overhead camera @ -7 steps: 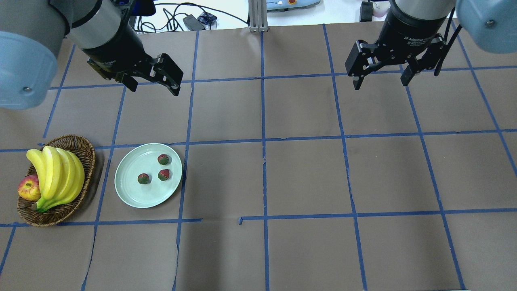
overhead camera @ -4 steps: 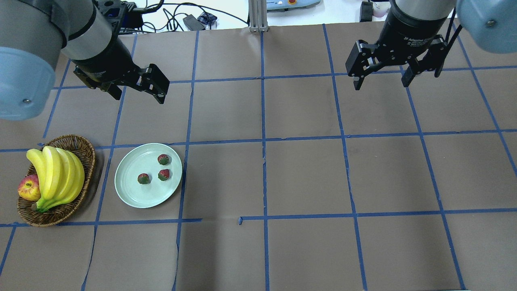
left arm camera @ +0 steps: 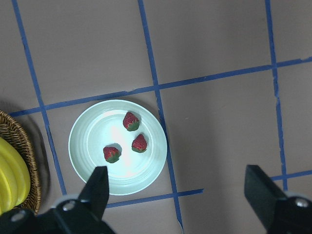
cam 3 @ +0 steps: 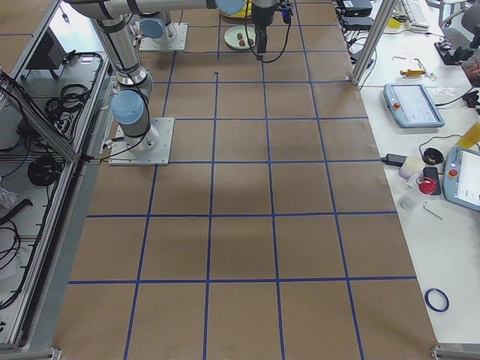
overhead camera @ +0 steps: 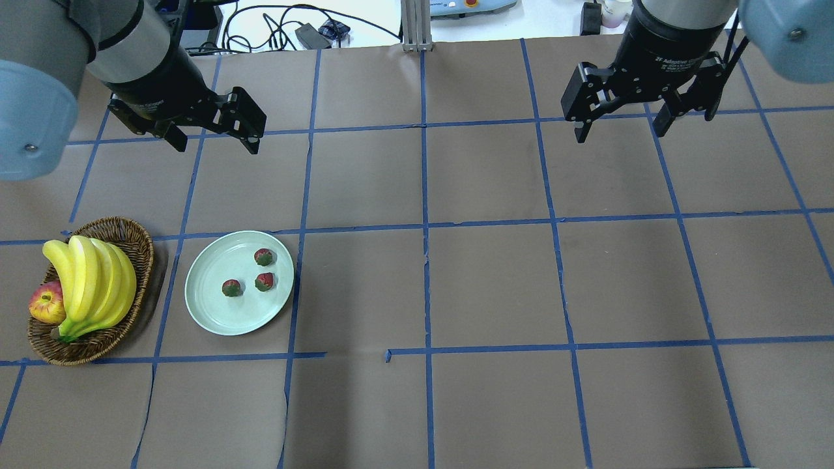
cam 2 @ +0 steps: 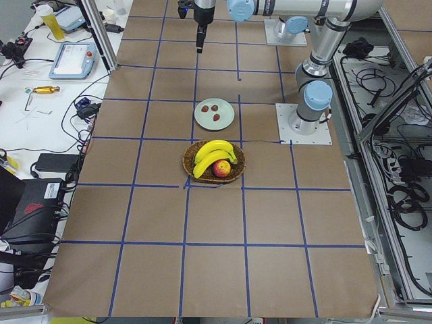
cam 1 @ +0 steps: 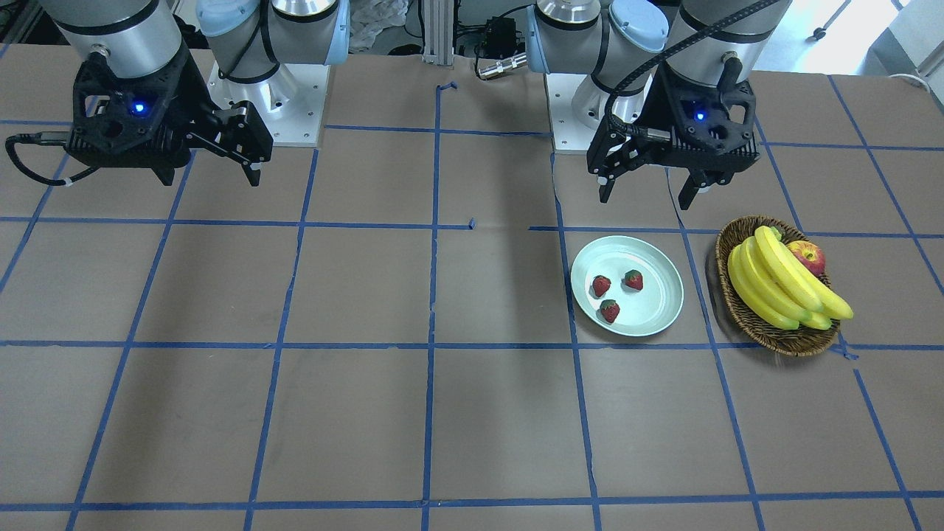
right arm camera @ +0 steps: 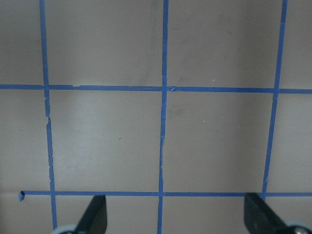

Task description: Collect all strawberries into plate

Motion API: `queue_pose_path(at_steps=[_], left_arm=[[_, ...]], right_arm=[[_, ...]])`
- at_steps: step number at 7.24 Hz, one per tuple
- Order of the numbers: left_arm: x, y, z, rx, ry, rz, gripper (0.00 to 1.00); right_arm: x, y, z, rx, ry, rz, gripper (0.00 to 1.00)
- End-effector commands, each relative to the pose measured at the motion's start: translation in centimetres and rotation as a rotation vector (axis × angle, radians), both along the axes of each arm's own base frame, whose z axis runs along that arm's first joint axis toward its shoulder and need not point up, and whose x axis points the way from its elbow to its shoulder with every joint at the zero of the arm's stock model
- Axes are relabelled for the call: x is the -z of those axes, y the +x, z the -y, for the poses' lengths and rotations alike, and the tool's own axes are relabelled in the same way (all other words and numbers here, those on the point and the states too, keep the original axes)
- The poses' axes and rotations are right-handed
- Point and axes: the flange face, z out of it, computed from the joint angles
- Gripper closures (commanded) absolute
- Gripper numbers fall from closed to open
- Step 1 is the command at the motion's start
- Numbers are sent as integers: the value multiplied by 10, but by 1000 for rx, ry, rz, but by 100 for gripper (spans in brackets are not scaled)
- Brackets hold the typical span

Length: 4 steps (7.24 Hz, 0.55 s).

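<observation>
Front-facing: desk (cam 1: 369, 413), brown paper with a blue tape grid. Plate (cam 1: 660, 313), well in from every edge on the left arm's side, holds three strawberries (cam 1: 610, 310). Wicker basket (cam 1: 782, 343) of bananas (cam 1: 774, 284) and apple (cam 1: 807, 257) just beside it.
Overhead: left tool (overhead camera: 214, 144) and right tool (overhead camera: 621, 133), both released, empty, raised above the desk.
Side views: white benches (cam 2: 40, 115) with pendants (cam 2: 71, 61) along the desk's far edge.

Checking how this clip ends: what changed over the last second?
The left tool drifted to the robot's left, open and empty. The right tool hardly moved, open too. The three strawberries stayed on the plate; nothing was grasped or released.
</observation>
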Motion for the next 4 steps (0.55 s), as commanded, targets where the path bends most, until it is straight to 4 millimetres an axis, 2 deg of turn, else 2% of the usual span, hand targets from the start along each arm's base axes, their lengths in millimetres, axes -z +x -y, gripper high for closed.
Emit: queue_pose_path(at_steps=[1,4], left_arm=[[6,-4,2,-14,14,-6,0],[7,-5,1,-35,14,0,0]], right_arm=[[-10,0,2,-1,-6,-1,0],[-10,1,2,-3,-6,-3,0]])
